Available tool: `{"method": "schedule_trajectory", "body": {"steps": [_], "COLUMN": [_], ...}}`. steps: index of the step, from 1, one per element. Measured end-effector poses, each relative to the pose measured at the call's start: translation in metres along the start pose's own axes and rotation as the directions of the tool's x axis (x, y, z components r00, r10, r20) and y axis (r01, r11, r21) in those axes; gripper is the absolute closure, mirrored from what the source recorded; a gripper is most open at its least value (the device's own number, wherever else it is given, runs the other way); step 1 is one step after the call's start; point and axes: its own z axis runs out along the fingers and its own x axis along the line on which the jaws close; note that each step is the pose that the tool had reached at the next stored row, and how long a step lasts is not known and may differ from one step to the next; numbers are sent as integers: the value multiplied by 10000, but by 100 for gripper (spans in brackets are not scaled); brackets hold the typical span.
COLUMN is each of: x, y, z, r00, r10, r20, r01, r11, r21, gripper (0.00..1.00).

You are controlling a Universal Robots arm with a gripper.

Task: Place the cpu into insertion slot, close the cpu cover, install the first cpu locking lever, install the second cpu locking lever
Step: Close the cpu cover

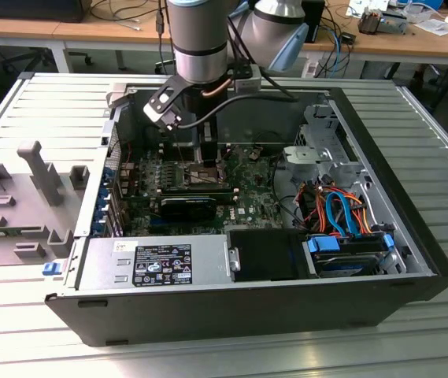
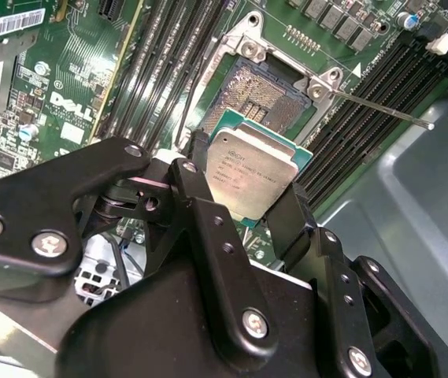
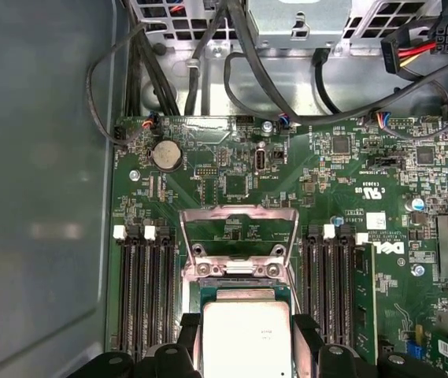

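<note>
The gripper (image 2: 243,173) is clamped on one cpu (image 2: 255,164) by two opposite edges: a flat square chip, dull silver lid, green rim, tilted over the single insertion slot (image 2: 261,93) and hiding part of its pins. One thin locking lever (image 2: 381,106) juts free beside the slot. In the first wrist view the cpu cover (image 3: 239,211) stands flipped open.

You have a ribbed light-grey metal table (image 1: 420,331) as the work surface. An open black computer case (image 1: 208,311) lies on its side at the table's middle. On the exterior view's left, a grey moulded tray (image 1: 19,213) lies flat on the table, just beside the case, with a small blue part (image 1: 50,268) at its near corner
</note>
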Motion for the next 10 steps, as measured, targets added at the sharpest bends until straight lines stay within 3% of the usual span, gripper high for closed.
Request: {"method": "schedule_trajectory", "body": {"steps": [10], "x": [0], "y": [-14], "z": [17], "r00": [10000], "r10": [-7], "r20": [-2], "r01": [7], "r11": [10000], "r21": [0], "gripper": [45]}}
